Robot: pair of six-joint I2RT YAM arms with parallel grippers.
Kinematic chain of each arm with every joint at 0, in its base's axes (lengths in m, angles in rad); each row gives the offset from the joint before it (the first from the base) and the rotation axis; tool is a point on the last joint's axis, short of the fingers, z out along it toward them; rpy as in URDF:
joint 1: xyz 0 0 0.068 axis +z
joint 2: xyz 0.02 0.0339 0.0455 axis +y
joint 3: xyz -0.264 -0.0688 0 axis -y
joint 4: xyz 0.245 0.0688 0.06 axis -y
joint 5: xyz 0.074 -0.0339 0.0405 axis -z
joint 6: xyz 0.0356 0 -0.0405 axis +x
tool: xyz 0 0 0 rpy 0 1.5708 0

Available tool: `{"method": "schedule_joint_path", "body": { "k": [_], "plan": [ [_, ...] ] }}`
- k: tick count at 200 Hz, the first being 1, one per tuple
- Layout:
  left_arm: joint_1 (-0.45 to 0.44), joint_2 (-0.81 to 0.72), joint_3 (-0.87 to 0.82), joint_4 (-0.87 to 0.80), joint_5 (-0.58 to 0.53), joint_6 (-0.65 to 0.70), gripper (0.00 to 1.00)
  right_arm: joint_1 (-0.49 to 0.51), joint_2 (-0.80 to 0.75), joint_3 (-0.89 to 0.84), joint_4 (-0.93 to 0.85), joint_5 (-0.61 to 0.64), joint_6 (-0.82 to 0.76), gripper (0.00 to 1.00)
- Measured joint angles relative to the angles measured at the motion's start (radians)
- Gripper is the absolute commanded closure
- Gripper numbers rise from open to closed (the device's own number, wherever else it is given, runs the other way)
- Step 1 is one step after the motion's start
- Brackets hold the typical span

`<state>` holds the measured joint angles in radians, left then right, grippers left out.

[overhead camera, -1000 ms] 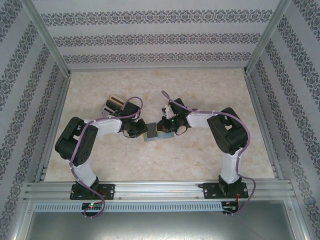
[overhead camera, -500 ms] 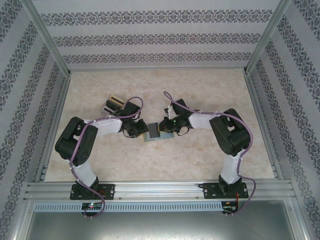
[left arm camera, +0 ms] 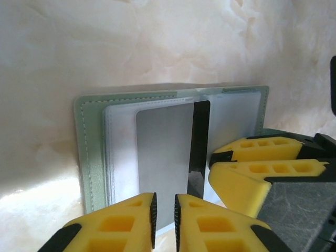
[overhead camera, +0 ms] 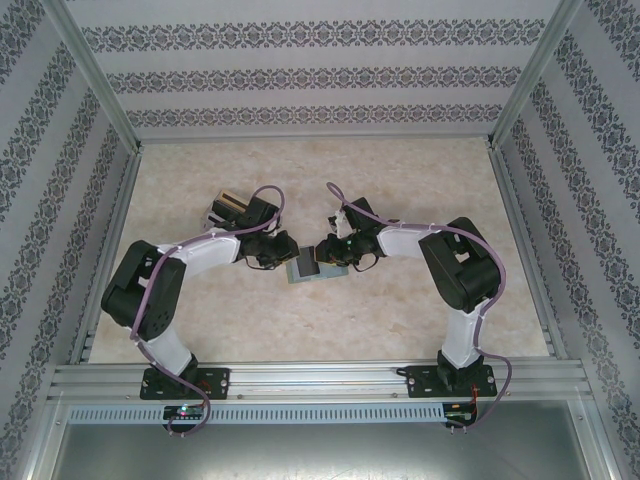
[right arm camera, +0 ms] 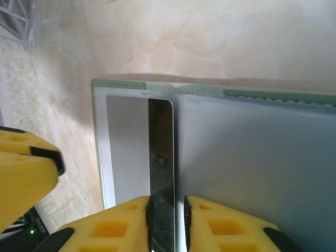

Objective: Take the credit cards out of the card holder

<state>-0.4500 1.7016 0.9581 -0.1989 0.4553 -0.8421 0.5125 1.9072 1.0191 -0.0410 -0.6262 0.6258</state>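
**Crowding one credit card with both grippers**

Starting closest in: my left gripper (left arm camera: 165, 220) is sitting with its yellow fingers almost together, just a slim gap between them, right over the near edge of a grey credit card (left arm camera: 163, 152) with a black stripe. Honestly, I can't tell if I'm pinching it or just resting there.

My right gripper (right arm camera: 167, 220) is pointing in from the side. Its fingers are slightly parted and the black stripe is showing between them. Same deal, I can't tell if that's a grip.

The card is lying against a pale inner panel of the card holder (left arm camera: 92, 157). The holder is lying open, green border showing, on the marbled table (left arm camera: 157, 42) between my two arms, around mid-table.

Farther back, a small box (overhead camera: 226, 209) is sitting just beyond my left wrist. Patterned walls (overhead camera: 320, 75) are boxing in the back and sides.
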Motion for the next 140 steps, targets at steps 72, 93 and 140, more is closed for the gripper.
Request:
{"method": "schedule_joint_path", "body": {
  "k": [72,93,140],
  "plan": [
    [-0.008,0.105,0.041,0.003,0.01,0.007,0.85,0.0,0.009,0.007,0.0,-0.016,0.0,0.75],
    [-0.008,0.105,0.041,0.0,0.003,0.01,0.85,0.0,0.014,0.011,0.0,-0.02,0.0,0.75],
    [-0.008,0.105,0.041,0.0,-0.002,0.012,0.85,0.0,0.021,0.013,0.004,-0.035,0.004,0.85]
  ]
}}
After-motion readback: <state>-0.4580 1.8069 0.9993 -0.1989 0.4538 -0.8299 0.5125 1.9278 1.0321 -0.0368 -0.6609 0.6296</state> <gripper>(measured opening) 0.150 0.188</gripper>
